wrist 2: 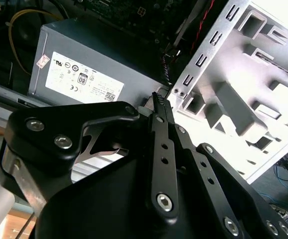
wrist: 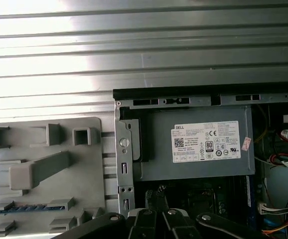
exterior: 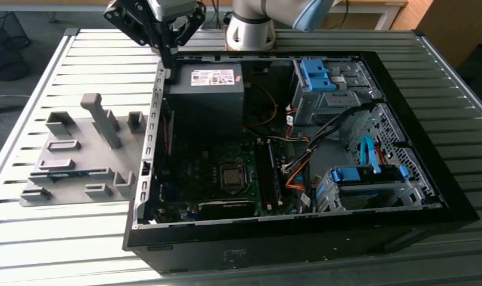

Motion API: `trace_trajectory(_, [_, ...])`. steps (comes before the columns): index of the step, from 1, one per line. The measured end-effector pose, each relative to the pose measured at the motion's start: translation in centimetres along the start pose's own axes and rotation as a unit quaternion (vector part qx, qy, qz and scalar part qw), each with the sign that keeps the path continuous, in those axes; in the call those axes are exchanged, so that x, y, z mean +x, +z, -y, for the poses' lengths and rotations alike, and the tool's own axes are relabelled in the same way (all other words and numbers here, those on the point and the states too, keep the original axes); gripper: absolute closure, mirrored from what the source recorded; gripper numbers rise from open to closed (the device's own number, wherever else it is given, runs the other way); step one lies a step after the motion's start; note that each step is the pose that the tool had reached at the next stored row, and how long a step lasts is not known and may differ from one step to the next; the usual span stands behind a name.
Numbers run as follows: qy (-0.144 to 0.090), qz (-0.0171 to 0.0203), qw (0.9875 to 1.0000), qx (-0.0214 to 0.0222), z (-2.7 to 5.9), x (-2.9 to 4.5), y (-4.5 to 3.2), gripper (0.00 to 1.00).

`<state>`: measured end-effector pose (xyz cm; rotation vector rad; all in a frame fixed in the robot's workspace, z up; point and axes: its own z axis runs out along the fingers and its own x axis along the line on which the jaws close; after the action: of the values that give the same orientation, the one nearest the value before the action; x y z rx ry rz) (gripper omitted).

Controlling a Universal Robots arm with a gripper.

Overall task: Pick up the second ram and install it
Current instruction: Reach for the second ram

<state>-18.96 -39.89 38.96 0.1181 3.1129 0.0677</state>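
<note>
Tool: gripper [wrist 2: 157,99], black, two-fingered. Its fingers are pressed together with nothing between them.
Tool position: it hangs above the rear rim of the computer case [exterior: 304,241], directly over one corner of the power supply [exterior: 205,95]. It looks high enough to clear the case wall.
Task item: second ram [wrist: 22,208], a thin green-blue strip standing on edge in a slot of the grey fixture plate [exterior: 74,196]. It is well apart from the gripper, out beyond the case wall, and untouched.
Reason for seating: held on edge, the stick apparently keeps its long upper edge free for a pinch from above.
Fixture plate: it lies flat on the slatted table [exterior: 58,250], just beside the case and lower than the gripper.
Case attitude: it lies on its side with the panel off, so the board faces up toward the gripper, probably to allow a straight downward press.
Memory slots [exterior: 266,173]: dark rails beside the processor socket [exterior: 233,176], farther from the gripper than the power supply. Whether a stick sits in them cannot be told.
Progress (judged): pick-up not yet made.
</note>
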Motion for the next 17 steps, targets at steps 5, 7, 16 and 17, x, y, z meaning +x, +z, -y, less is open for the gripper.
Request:
trace_trajectory(5, [0.0, 0.0, 1.0, 0.0, 0.03, 0.42, 0.02, 0.89])
trace_trajectory(7, [0.0, 0.0, 1.0, 0.0, 0.05, 0.58, 0.02, 0.89])
trace_trajectory(16, [0.0, 0.0, 1.0, 0.0, 0.09, 1.23, 0.05, 0.89])
trace_trajectory(17, [0.0, 0.0, 1.0, 0.0, 0.1, 1.24, 0.04, 0.89])
